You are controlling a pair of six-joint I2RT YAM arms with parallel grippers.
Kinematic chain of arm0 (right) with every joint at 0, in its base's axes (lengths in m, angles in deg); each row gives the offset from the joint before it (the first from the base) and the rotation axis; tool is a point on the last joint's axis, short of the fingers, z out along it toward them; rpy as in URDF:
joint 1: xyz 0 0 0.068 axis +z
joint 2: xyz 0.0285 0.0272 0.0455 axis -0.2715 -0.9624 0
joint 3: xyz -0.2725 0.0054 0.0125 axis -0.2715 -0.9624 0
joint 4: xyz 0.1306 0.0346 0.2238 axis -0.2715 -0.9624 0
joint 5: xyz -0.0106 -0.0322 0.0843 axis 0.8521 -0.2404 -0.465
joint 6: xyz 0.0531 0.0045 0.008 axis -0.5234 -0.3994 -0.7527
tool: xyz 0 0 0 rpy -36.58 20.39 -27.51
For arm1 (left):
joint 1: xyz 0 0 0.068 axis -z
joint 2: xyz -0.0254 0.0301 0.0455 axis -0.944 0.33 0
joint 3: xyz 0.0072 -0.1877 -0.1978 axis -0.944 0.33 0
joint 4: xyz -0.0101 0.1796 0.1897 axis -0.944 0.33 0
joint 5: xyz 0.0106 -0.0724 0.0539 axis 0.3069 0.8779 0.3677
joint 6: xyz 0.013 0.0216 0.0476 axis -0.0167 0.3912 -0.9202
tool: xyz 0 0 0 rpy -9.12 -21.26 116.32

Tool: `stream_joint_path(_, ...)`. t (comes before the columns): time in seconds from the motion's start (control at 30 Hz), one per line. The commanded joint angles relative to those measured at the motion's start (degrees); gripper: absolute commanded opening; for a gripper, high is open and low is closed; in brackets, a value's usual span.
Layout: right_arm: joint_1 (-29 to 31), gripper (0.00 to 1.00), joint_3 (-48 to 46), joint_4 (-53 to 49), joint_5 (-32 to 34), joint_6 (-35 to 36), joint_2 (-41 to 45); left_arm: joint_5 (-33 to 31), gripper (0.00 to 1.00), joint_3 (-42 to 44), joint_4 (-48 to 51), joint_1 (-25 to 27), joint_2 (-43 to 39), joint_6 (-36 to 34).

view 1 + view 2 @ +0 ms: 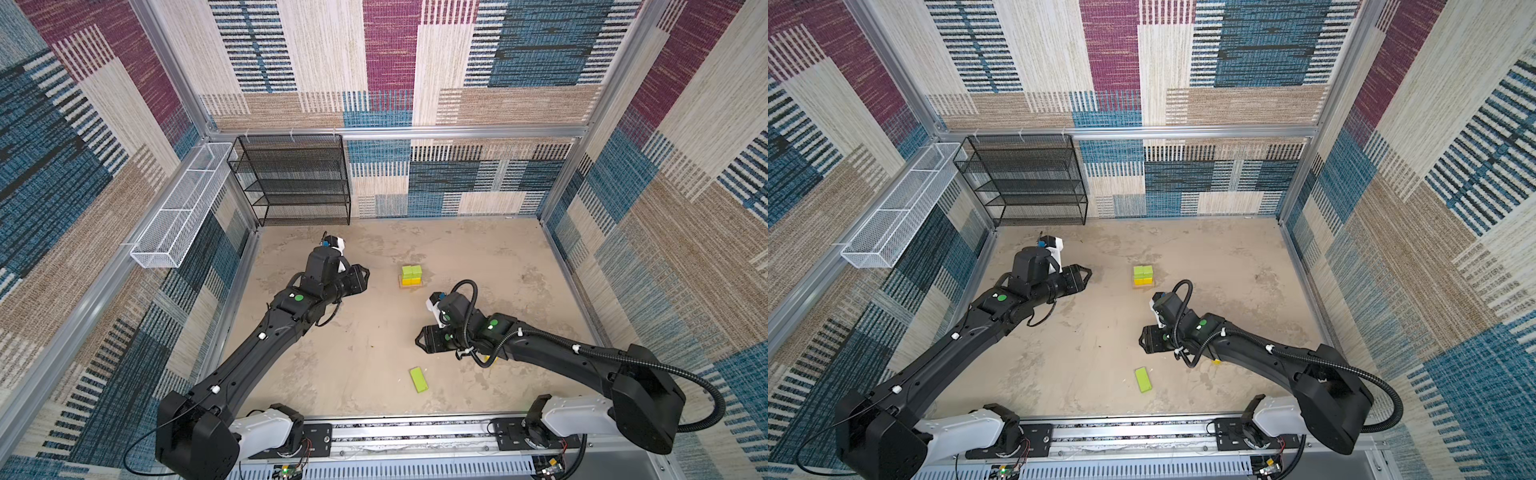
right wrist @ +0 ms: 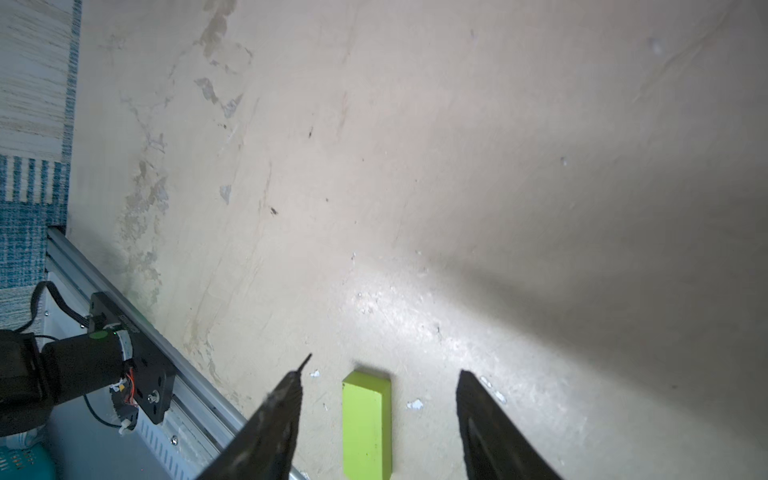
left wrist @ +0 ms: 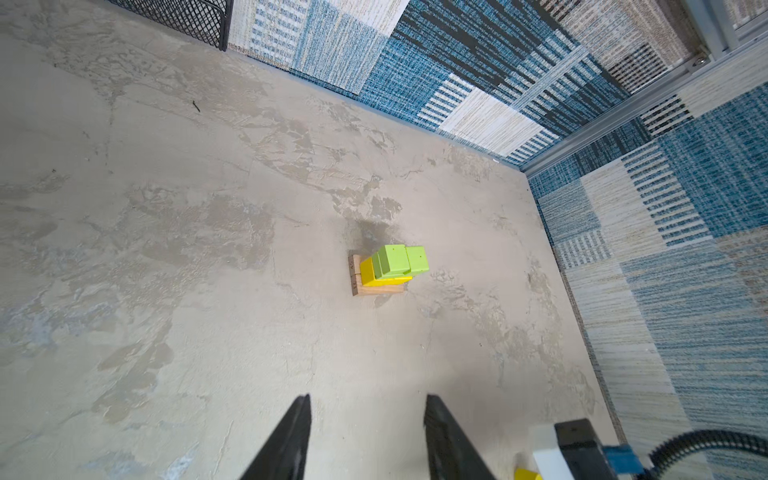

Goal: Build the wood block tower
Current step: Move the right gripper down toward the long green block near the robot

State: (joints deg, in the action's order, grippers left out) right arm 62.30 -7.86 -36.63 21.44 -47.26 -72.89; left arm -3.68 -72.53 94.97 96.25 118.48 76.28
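Looking first at the wood block tower, we find it standing near the middle of the table. It has tan bars at the bottom, yellow cubes on them and lime-green pieces on top.

One loose lime-green flat piece lies flat nearer the front edge, well apart from the tower. A small yellow block shows only partly under the right arm, and we cannot tell its shape.

We judge that the step in hand is the fetching of this loose green piece. In the right wrist view the right hand has its fingers spread and empty, and the piece lies lined up between them on the table, not yet touched. The next move calls for a descent, a closing across the narrow sides of the piece, and then a careful carry to the tower top.

The right arm is bent low over the table with its hand pointing toward the left. The left hand is also spread and holds nothing. It hangs beside the tower, pointing at it from the left.
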Motion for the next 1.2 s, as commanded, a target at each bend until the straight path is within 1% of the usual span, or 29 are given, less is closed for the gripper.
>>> stream_joint_path(0.0, 2.31, 0.65, -0.92, -0.74, 0.57, -4.03, 0.1, -0.34, 0.48, 0.23, -0.97, -0.06, -0.32, -1.48)
stream_joint_path(0.2, 5.06, 0.7, -1.77, -2.2, -0.4, -5.55, -0.68, -0.59, 0.48, 0.14, -0.75, -0.13, -0.43, -1.92)
stream_joint_path(0.7, 7.77, 0.83, -5.42, -1.52, -4.14, -8.99, 0.9, -1.43, 0.48, 0.4, -0.61, -0.21, -1.09, -2.18)
stream_joint_path(1.0, 10.88, 0.84, -7.73, 0.57, -7.58, -12.17, -0.94, -1.47, 0.48, 0.41, -0.59, -0.36, -0.7, -2.36)
stream_joint_path(1.17, 12.2, 0.83, -7.67, 3.88, -9.42, -13.33, -3.07, -1.48, 0.48, 0.58, -0.72, -0.41, -0.74, -2.37)
